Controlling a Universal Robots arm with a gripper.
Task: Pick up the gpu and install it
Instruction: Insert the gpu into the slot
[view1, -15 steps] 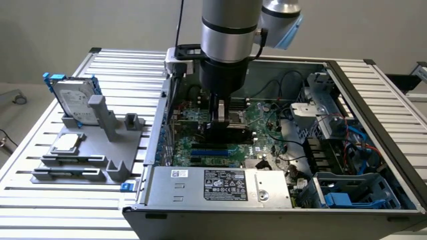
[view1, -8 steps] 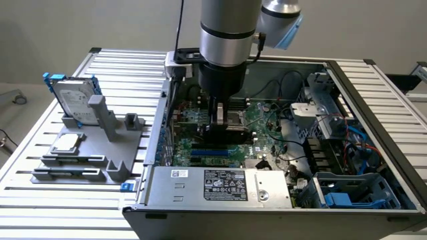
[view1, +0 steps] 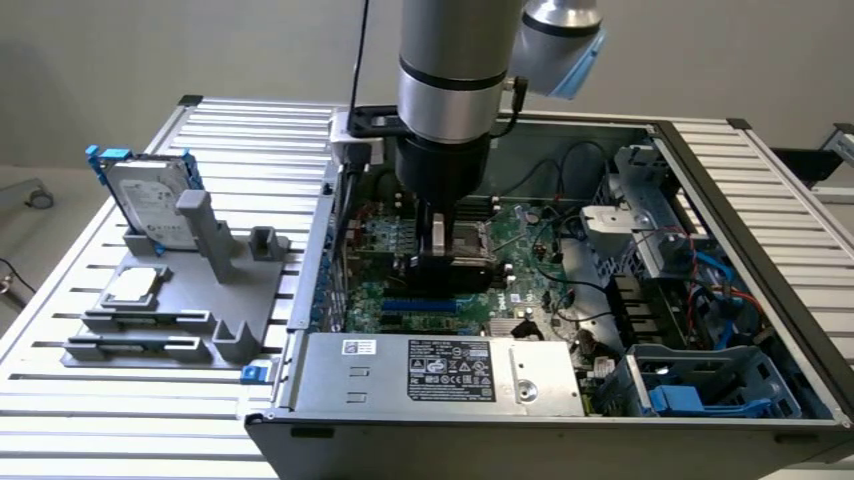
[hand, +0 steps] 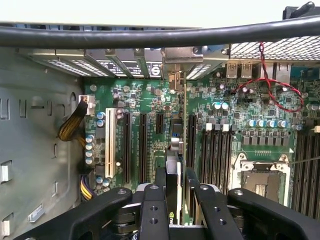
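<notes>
Arm: grey cylindrical robot arm (view1: 447, 60), reaching straight down into the open computer case (view1: 747, 190) in the exterior view.
Tool: black two-fingered gripper (hand: 175, 175), closed on the gpu, one finger against each face.
Task item: gpu (hand: 173, 200), a thin flat card with black shroud and green board, held on edge and upright between the fingers (hand: 156, 190); low over the green motherboard (hand: 145, 100), running in line with the long black expansion slots (hand: 142, 145).
Seating: cannot tell whether the card's lower edge is in a slot or just above it.
Neighbours on the board: long white slot (hand: 108, 142) well to one side of the card; empty square CPU socket with metal frame (hand: 260, 182) on the other side.
Cables: thick black cable (hand: 150, 36) stretched across the wrist view; thin red wires (hand: 280, 90) looped over the board; yellow-and-black wire bundle (hand: 70, 125) by the case wall.
Near edge of case: silver power supply box with a black label (view1: 441, 370), closest to the camera in the exterior view.
Outside the case: grey plastic fixture tray (view1: 227, 340) on the slatted aluminium table (view1: 80, 420), at the exterior view's left; silver hard drive in a blue frame (view1: 150, 195) standing upright in it; small square silver CPU chip (view1: 134, 285) lying flat in it; both well apart from the gripper.
</notes>
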